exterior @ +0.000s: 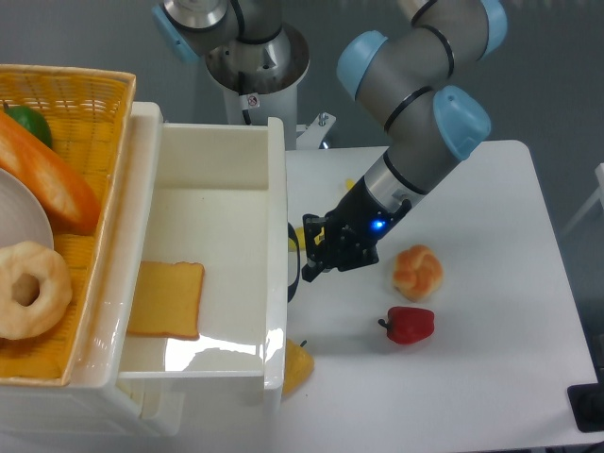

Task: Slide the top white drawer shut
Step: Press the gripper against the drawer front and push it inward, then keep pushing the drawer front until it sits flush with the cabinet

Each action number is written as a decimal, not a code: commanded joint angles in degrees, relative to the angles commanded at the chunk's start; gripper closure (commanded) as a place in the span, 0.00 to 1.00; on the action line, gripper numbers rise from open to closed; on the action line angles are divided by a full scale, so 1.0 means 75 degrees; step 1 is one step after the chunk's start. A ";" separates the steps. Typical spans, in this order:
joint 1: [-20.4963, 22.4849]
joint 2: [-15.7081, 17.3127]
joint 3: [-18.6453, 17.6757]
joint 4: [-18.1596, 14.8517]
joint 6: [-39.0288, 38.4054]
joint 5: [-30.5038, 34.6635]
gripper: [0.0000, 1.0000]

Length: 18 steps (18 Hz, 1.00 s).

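Note:
The top white drawer (pixel 212 198) stands pulled far out to the right, a deep glossy tray with a slice of toast (pixel 167 299) on its floor. Its thick front panel (pixel 276 255) carries a thin black curved handle (pixel 293 264). My gripper (pixel 310 255) hangs well above the table, just right of that handle, very close to the panel; whether it touches is unclear. Its dark fingers look close together with nothing between them, but their gap is hard to read.
A yellow wicker basket (pixel 90 94) on the left holds a carrot, a plate and a doughnut. On the table lie a banana (pixel 351 192) partly behind the arm, a bread roll (pixel 418 271), a red pepper (pixel 410 325) and a yellow piece (pixel 296 364) under the drawer's corner.

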 joint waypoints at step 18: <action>-0.0679 0.0105 -0.0012 -0.0117 -0.0609 -0.0047 1.00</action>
